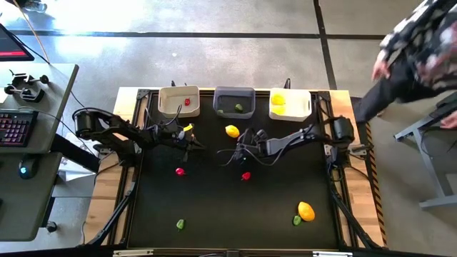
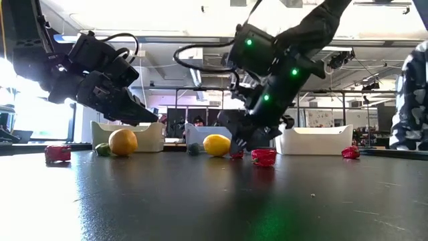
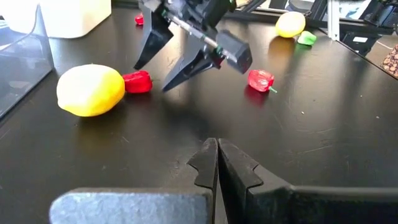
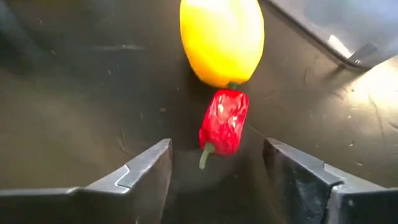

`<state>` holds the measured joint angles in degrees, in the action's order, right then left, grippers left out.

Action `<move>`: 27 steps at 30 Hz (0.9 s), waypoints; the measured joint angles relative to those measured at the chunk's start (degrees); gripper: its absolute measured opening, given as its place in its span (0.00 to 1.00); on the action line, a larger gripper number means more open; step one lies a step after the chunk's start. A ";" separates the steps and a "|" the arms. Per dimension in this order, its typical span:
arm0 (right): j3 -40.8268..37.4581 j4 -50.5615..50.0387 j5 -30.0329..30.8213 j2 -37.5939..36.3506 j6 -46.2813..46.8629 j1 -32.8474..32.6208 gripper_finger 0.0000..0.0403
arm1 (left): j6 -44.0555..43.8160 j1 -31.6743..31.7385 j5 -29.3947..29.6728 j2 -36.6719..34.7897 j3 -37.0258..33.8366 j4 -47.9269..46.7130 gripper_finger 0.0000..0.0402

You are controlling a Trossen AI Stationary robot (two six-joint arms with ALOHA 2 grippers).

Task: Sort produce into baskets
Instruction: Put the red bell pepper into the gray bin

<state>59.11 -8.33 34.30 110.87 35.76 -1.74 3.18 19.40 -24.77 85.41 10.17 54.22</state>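
High view: right gripper [image 1: 239,151] low at table centre, beside small yellow lemon-like piece [image 1: 232,131]; red pepper hidden beneath it.

Left wrist view: left gripper [image 3: 216,163] pressed together, empty.

Right wrist view: fingers spread, small glossy red pepper [image 4: 224,122] between them, touching the lemon. Closing may nudge the lemon or pinch the pepper's stem end only. Pepper's far end hard to read.

right claw [image 4: 217,168] gap: fingers spread; a red pepper [image 4: 224,127] lies between them, touching a yellow lemon [image 4: 221,38] beyond.
left claw [image 3: 217,163] path: fingers together; lemon and red peppers on the worktop ahead, near the right arm.
front worktop: wide bare middle; lemon and green piece [image 1: 303,213] toward its right, green piece [image 1: 181,224] toward its left.
back edge: three baskets [image 1: 234,101] in a row.
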 joint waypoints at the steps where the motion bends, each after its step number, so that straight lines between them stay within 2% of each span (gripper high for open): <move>1: 0.00 0.01 -0.07 0.31 0.07 0.16 0.58 | 0.02 0.00 0.00 0.00 0.00 -0.11 0.00; 6: 0.04 0.31 -0.30 0.89 0.27 0.53 0.42 | 0.02 0.00 0.00 0.00 0.00 -0.18 0.00; 12: 0.07 0.01 -0.31 0.92 -0.85 0.56 0.09 | 0.02 0.00 0.01 0.00 0.00 -0.20 0.00; 14: 0.07 -0.12 -0.64 0.92 -2.17 0.36 0.03 | 0.02 0.00 0.02 0.00 0.00 -0.19 0.00; 22: 0.04 -0.72 -1.58 -2.12 -6.83 -2.30 0.01 | -0.32 -0.57 0.09 0.00 0.00 -0.33 0.00; 25: 0.04 2.15 -2.42 -2.91 -12.41 -3.78 0.00 | 1.03 -1.89 0.40 0.00 0.08 -0.35 0.01; 27: 0.04 6.74 -6.25 -2.91 -17.74 -4.50 0.00 | 2.13 -3.22 0.67 0.00 0.54 -0.38 0.03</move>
<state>59.16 -1.58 28.05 107.96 18.02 -6.24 5.31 16.18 -24.10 85.41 10.71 53.83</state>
